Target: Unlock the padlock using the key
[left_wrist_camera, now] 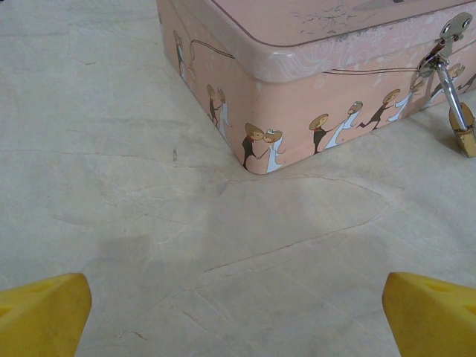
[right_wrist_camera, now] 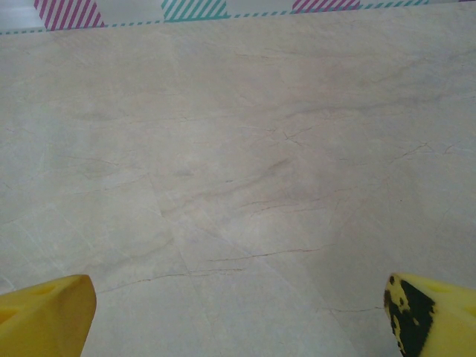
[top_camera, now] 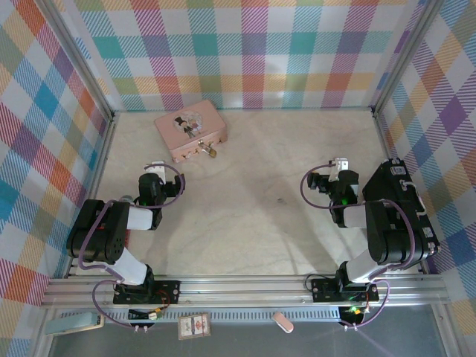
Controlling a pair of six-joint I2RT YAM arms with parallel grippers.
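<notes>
The left pincer (top_camera: 155,169) stands with its jaws wide apart and holds nothing. In its wrist view the pincer (left_wrist_camera: 236,316) shows as two yellow fingertips (left_wrist_camera: 41,316) in the lower corners, with bare counter (left_wrist_camera: 186,245) between them. It points at the near corner of the pink box (left_wrist_camera: 335,111), which fits an arm that has not yet begun its approach. The right pincer (top_camera: 340,165) is just as open and just as empty. It sits at the right of the overhead frame, well apart from the box, and its own view (right_wrist_camera: 238,316) looks over plain counter (right_wrist_camera: 238,149) toward the striped wall.

The padlock (top_camera: 212,152) lies just in front of the pink box (top_camera: 190,130), in the upper left of the overhead frame. At the right edge of the left wrist view the padlock (left_wrist_camera: 462,128) hangs by its thin silver shackle from the box's front latch (left_wrist_camera: 452,31). Its brass body rests tilted on the counter, so the box anchors it in place.

I cannot tell where the key is; nothing in these views reads clearly as one. By my judgement the task is at its very start. The left arm is the nearer one and seems better placed to reach the lock, while the open jaws on both sides suit a first pick-up.
</notes>
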